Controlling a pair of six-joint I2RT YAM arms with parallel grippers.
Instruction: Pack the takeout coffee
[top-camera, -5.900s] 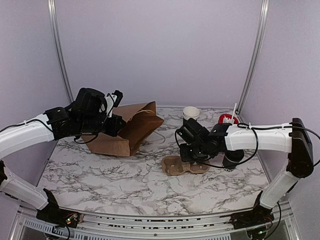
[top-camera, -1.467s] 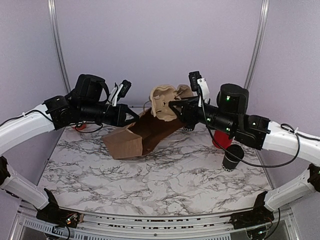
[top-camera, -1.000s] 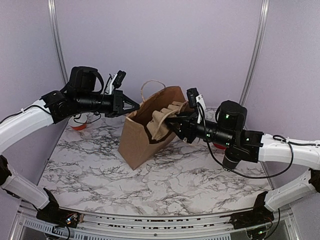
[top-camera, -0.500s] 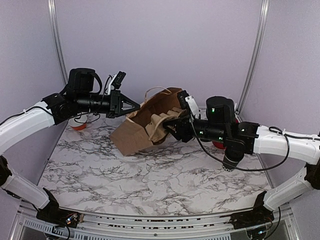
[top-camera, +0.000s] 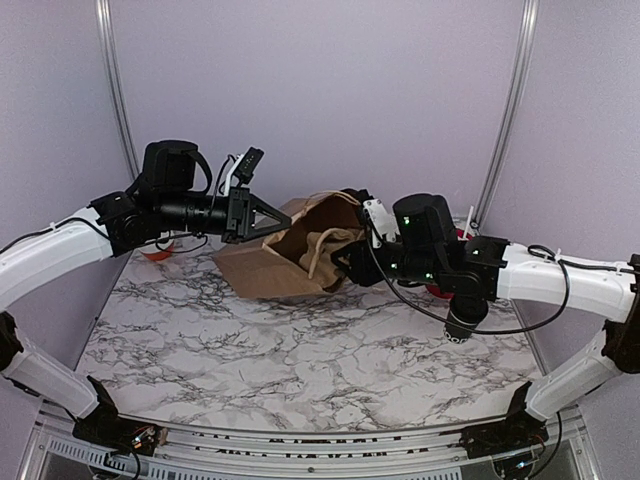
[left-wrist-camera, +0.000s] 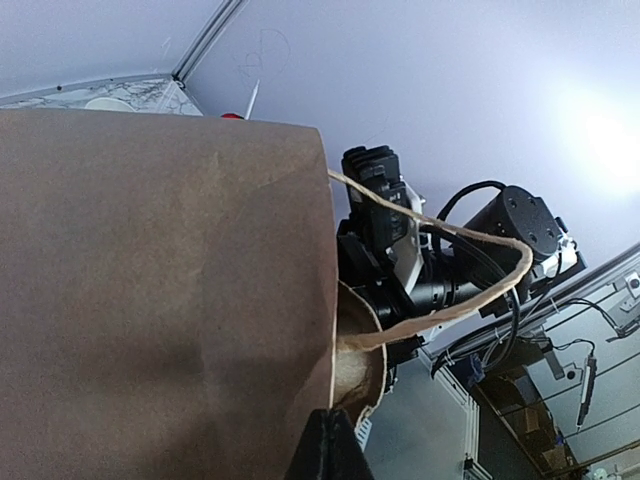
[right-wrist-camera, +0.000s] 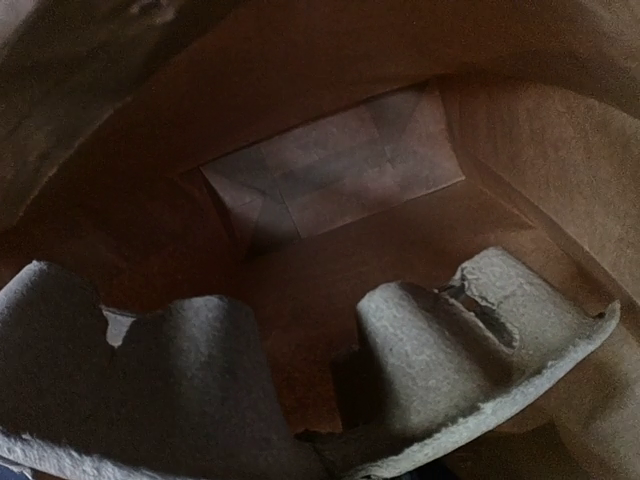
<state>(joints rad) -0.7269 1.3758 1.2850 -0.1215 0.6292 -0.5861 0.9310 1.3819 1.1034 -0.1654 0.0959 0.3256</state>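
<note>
The takeout coffee (top-camera: 462, 322), a small black cup, stands on the table at the right, partly hidden under my right forearm. A brown paper bag (top-camera: 265, 268) is held tilted on its side, mouth toward the right. My left gripper (top-camera: 278, 218) is shut on the bag's upper rim (left-wrist-camera: 335, 300), fingertips pinched together (left-wrist-camera: 330, 445). My right gripper (top-camera: 347, 265) reaches into the bag's mouth, holding a pulp cup carrier (right-wrist-camera: 470, 330). In the right wrist view the carrier lies inside the bag (right-wrist-camera: 330, 180) and hides my fingers.
A red cup of white sticks (top-camera: 458, 238) stands behind my right arm near the back wall. A small red object (top-camera: 155, 254) sits at the back left under my left arm. The bag's paper handle (left-wrist-camera: 450, 305) loops loose by my right wrist.
The bag has been lifted, still tilted on its side. My right gripper has pushed the cup carrier deeper into it. My left gripper kept its hold on the rim.
</note>
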